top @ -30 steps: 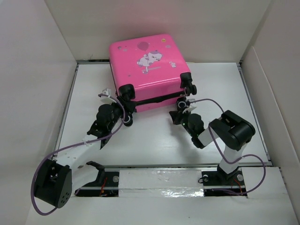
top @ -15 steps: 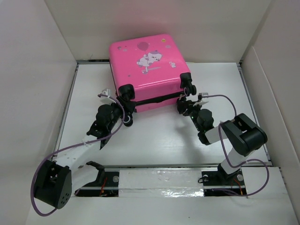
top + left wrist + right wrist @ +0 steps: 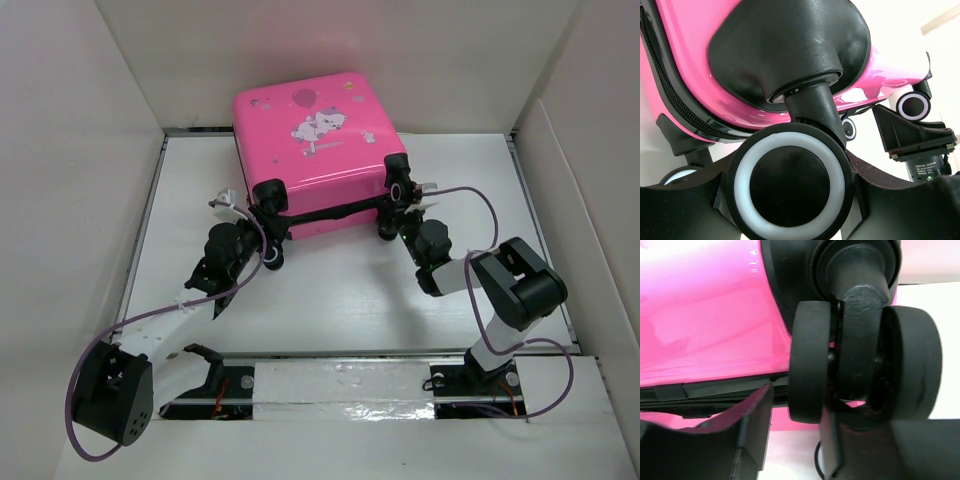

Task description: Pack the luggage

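The luggage (image 3: pixel 310 135) is a bright-pink hard-shell case with a cartoon print, zipped shut and lying flat at the back of the table, wheels toward me. My left gripper (image 3: pixel 262 228) is shut on its near-left wheel (image 3: pixel 790 180), a black disc with a white ring pressed between both fingers. My right gripper (image 3: pixel 400 207) sits at the near-right twin wheel (image 3: pixel 810 365). Its jaws stand apart around the left disc. The left finger (image 3: pixel 752 425) is clear of the tyre. The right finger (image 3: pixel 832 440) lies under the fork. The pink shell (image 3: pixel 705 305) fills the upper left of that view.
White walls (image 3: pixel 90 150) box in the table on the left, back and right. A metal rail (image 3: pixel 340 385) with both arm bases runs along the near edge. Purple cables (image 3: pixel 470 200) loop off each wrist. White tabletop (image 3: pixel 330 290) lies between the arms.
The right gripper opened from shut and moved up and right from below the case's edge onto the near-right wheel. The left gripper and the luggage have not moved.
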Action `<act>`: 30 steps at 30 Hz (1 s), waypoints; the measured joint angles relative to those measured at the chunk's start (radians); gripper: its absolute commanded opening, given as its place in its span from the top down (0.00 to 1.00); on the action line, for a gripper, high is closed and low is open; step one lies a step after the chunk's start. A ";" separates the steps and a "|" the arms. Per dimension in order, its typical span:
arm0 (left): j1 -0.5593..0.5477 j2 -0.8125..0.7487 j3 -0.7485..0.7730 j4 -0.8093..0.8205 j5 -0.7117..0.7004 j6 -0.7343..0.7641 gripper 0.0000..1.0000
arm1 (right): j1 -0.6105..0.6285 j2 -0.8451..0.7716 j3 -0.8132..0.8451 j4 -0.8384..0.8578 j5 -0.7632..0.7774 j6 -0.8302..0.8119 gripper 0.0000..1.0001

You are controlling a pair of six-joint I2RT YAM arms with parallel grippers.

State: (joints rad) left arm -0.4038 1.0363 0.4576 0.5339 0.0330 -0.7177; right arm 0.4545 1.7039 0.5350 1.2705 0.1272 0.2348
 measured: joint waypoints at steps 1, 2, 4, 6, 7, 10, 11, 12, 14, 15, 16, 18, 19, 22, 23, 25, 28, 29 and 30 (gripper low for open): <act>0.000 0.000 0.000 0.000 0.000 0.000 1.00 | 0.003 -0.001 -0.003 0.001 0.005 -0.005 0.58; 0.000 0.000 0.000 -0.002 0.000 0.001 1.00 | 0.005 -0.005 -0.013 0.004 0.008 -0.007 0.57; 0.000 0.000 0.000 -0.005 0.000 0.001 1.00 | 0.006 -0.019 -0.044 0.008 0.012 -0.011 0.52; 0.000 0.000 0.000 -0.005 0.000 0.001 1.00 | 0.006 -0.029 -0.078 0.017 0.012 -0.012 0.48; 0.000 0.000 0.000 -0.005 0.000 0.002 1.00 | 0.006 -0.030 -0.090 0.017 0.012 -0.013 0.47; 0.000 0.000 0.000 -0.005 0.001 0.002 1.00 | 0.003 -0.029 -0.108 0.016 0.011 -0.014 0.47; 0.000 0.000 0.000 -0.005 0.001 0.002 1.00 | -0.001 -0.028 -0.109 0.016 0.010 -0.014 0.46; 0.000 0.000 0.000 -0.005 0.001 0.002 1.00 | -0.004 -0.027 -0.109 0.016 0.004 -0.013 0.46; 0.000 0.000 0.000 -0.005 0.001 0.002 1.00 | -0.019 -0.025 -0.108 0.016 -0.003 -0.013 0.46; 0.000 0.000 0.000 -0.006 0.000 0.002 1.00 | -0.030 -0.023 -0.102 0.014 -0.011 -0.011 0.47; 0.000 0.000 0.000 -0.006 0.001 0.002 1.00 | -0.043 -0.019 -0.089 0.014 -0.025 -0.011 0.47; 0.000 0.000 0.000 -0.006 0.001 0.002 1.00 | -0.063 -0.014 -0.057 0.016 -0.049 -0.011 0.47; 0.000 0.000 0.000 -0.005 0.000 0.002 1.00 | -0.068 -0.014 -0.047 0.016 -0.054 -0.010 0.47; 0.000 0.000 0.000 -0.001 0.000 0.002 1.00 | -0.072 -0.013 -0.043 0.014 -0.063 -0.008 0.48; 0.000 0.000 0.000 -0.001 0.000 0.001 1.00 | -0.072 -0.012 -0.041 0.010 -0.068 -0.008 0.48; 0.000 0.000 0.000 0.000 0.000 0.002 1.00 | -0.072 -0.009 -0.026 -0.016 -0.076 -0.009 0.48; 0.000 0.000 0.000 0.003 -0.001 0.001 1.00 | -0.074 0.000 0.013 -0.083 -0.081 -0.006 0.55; 0.000 0.000 0.000 0.005 0.000 0.001 1.00 | -0.073 0.000 0.014 -0.091 -0.084 -0.002 0.58; 0.000 0.000 0.000 0.005 0.000 0.002 1.00 | -0.072 0.000 0.014 -0.094 -0.087 0.002 0.58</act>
State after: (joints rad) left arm -0.4038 1.0363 0.4576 0.5388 0.0334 -0.7162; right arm 0.3824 1.7042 0.5491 1.1767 0.0406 0.2363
